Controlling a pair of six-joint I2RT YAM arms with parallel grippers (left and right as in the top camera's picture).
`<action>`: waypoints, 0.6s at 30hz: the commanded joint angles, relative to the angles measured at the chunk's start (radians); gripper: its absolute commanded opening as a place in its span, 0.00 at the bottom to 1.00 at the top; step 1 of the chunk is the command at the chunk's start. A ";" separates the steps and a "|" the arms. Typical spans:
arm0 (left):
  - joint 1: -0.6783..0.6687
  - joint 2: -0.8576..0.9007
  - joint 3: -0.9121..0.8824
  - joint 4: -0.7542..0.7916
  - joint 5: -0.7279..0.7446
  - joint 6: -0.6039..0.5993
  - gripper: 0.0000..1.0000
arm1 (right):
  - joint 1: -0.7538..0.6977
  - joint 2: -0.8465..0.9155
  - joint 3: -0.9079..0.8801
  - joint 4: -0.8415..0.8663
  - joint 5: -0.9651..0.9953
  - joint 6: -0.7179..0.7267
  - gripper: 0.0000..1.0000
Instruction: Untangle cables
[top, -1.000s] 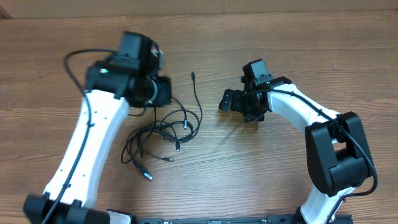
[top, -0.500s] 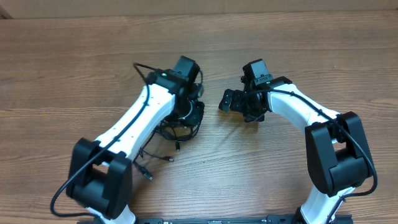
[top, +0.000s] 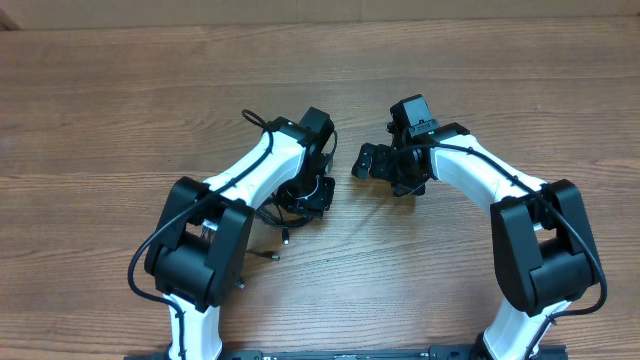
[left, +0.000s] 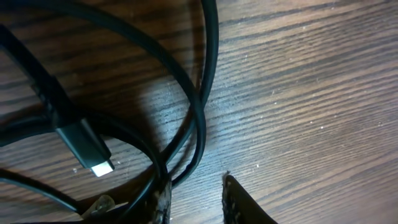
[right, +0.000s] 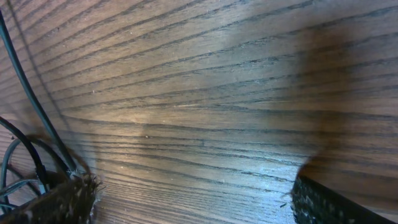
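The cables (top: 285, 237) lie as a loose black tangle at the table's middle, mostly hidden under my left arm. The left wrist view shows looping strands (left: 198, 118) and a plug with a silver tip (left: 98, 166) on the wood. My left gripper (top: 306, 195) is low over the tangle's right edge. Its jaws (left: 196, 198) stand slightly apart with bare wood between them, and strands run against the left fingertip (left: 160, 200). My right gripper (top: 375, 163) is wide open to the right of the tangle, with only wood in its gap (right: 199, 199). Some strands (right: 28, 121) show at its left.
The wooden table (top: 450, 270) runs on all sides. The two arms' bases stand at the front edge. The thicker black cable of the left arm (top: 258, 122) loops up behind its wrist.
My left arm has swung right, from beside the tangle to over it, and now covers most of it. Its jaws have parted a little. The right arm has not moved.
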 joint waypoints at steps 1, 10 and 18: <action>-0.004 0.006 0.008 -0.006 -0.032 -0.006 0.24 | -0.003 0.009 -0.031 -0.005 0.039 0.002 1.00; -0.005 -0.101 0.100 -0.140 -0.134 -0.010 0.28 | -0.003 0.009 -0.031 -0.005 0.000 -0.055 1.00; 0.079 -0.251 0.100 -0.307 -0.372 -0.156 0.43 | 0.099 0.009 -0.030 0.015 -0.098 -0.107 1.00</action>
